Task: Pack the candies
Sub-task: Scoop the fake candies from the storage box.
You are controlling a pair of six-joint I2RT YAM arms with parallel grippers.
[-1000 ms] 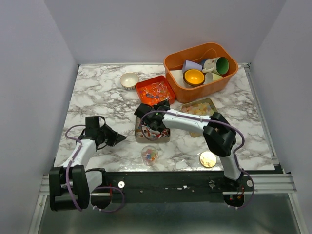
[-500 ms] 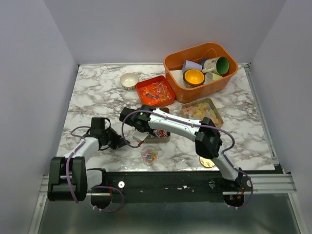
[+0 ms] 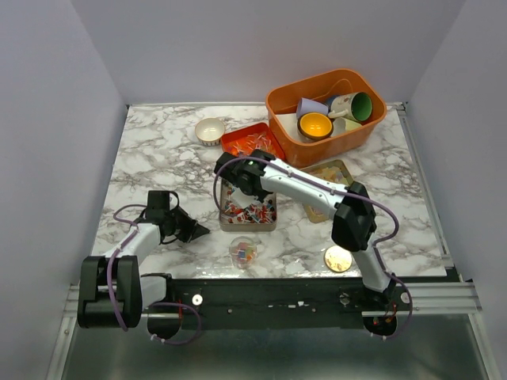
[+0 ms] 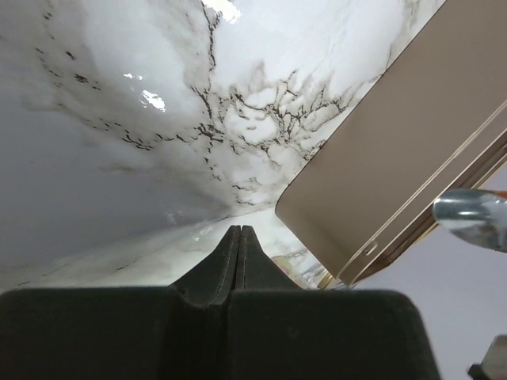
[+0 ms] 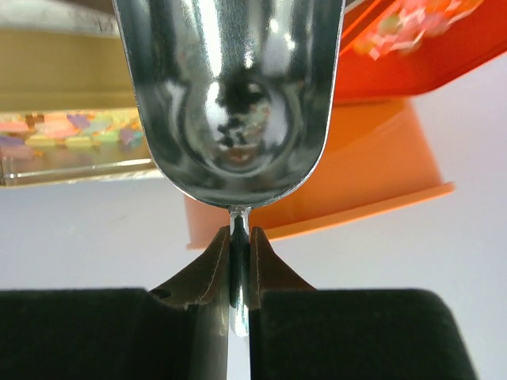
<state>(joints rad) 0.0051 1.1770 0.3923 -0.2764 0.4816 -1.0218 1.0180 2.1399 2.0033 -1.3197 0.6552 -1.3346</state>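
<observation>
The right claw point(image 5: 239, 237) pinches the thin handle of a shiny metal scoop point(image 5: 230, 103), held over the far edge of the square tin point(image 3: 247, 228), near the red tray point(image 3: 230, 142). Wrapped candies point(image 3: 247, 209) lie in both. The left claw point(image 4: 240, 233) is pressed together, low on the counter point(image 4: 158, 119) beside that tin.

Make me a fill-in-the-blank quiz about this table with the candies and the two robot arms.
1. The right gripper is shut on the handle of a metal ____.
2. The left gripper is ____ and holds nothing.
3. The cups lie in a bin coloured ____.
4. In the top view, the white bowl stands to the ____ of the red tray.
Missing words: scoop; shut; orange; left.
</observation>
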